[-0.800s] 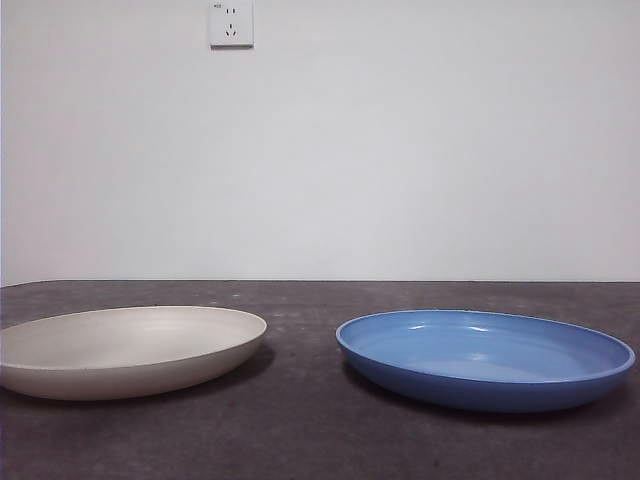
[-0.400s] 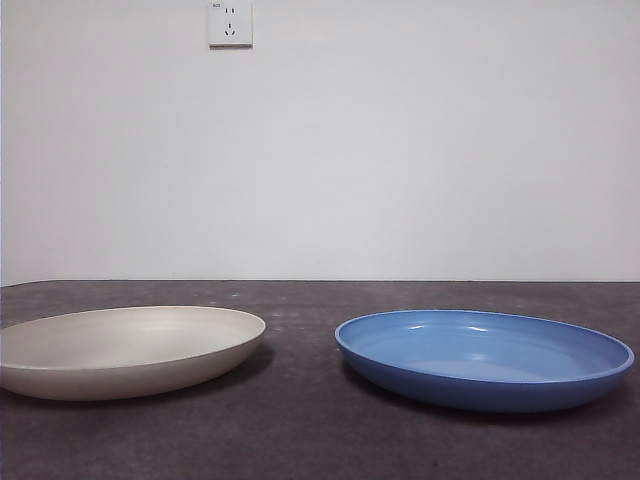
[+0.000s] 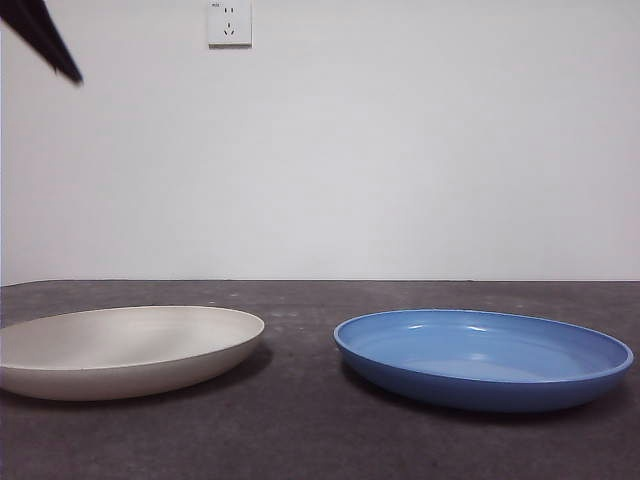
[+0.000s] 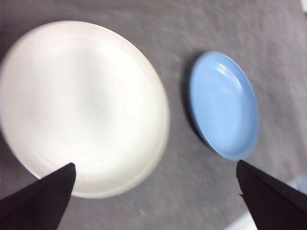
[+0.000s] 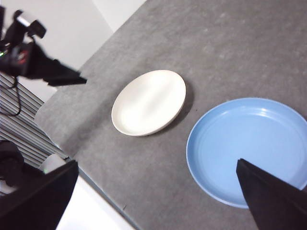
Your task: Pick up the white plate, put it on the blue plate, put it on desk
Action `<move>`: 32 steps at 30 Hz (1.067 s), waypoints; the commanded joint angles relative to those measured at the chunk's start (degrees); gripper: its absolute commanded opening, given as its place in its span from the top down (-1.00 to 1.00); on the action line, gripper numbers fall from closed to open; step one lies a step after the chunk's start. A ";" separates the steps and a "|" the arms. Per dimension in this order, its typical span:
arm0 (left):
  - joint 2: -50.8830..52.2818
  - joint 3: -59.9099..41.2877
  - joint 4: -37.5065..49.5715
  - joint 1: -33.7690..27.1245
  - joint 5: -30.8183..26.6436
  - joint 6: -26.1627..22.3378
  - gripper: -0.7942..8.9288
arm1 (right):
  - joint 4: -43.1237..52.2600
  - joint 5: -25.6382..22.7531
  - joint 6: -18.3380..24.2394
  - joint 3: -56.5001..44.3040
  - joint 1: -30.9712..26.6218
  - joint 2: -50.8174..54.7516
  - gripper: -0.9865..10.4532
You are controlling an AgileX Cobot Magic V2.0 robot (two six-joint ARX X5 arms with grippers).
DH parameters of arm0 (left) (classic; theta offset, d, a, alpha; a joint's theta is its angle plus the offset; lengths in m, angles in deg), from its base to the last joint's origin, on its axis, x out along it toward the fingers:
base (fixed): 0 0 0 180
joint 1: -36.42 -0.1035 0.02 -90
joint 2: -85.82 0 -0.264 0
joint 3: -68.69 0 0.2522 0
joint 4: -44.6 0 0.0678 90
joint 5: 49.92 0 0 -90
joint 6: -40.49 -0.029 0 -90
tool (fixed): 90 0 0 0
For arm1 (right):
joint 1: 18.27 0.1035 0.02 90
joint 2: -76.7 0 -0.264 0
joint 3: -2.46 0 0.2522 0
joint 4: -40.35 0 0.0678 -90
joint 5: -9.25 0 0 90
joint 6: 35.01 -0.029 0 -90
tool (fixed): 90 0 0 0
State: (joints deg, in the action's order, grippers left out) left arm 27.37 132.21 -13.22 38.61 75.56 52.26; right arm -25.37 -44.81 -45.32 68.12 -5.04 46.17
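Since half a second ago, a black tip of the left gripper (image 3: pixel 45 38) has come into the front view's top corner, above the white plate (image 3: pixel 125 350). Two plates are counted: one white, one blue plate (image 3: pixel 484 358), both lying flat, rims up, apart on the desk (image 3: pixel 300 440). Being round, neither points anywhere. Both grippers, left (image 4: pixel 153 191) and right gripper (image 5: pixel 153 191), are held wide open, empty

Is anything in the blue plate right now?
No. The blue plate is bare inside in both wrist views. The white plate sits apart on the desk. What's beneath either plate is covered.
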 commanded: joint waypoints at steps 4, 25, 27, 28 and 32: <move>-9.42 1.29 3.50 -5.66 0.07 0.22 -0.31 | -0.70 0.11 0.04 0.66 0.31 -0.33 -0.15; -28.09 1.29 12.02 -7.74 0.11 -2.40 -0.31 | -0.81 0.07 0.07 0.66 0.31 -0.33 -0.15; -28.74 1.29 12.44 -7.58 0.11 -2.51 -0.31 | -0.79 0.07 0.09 0.66 0.31 -0.33 -0.15; -29.03 1.29 12.46 -7.50 0.11 -2.51 -0.31 | -0.79 0.07 0.09 0.66 0.31 -0.33 -0.15; -30.27 1.29 12.66 -7.19 0.11 -2.54 -0.31 | -0.81 0.07 0.09 0.66 0.31 -0.33 -0.15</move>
State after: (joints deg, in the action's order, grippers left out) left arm -1.61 132.45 -0.89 31.31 75.54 50.44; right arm -26.57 -44.81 -45.32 68.14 -5.04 46.17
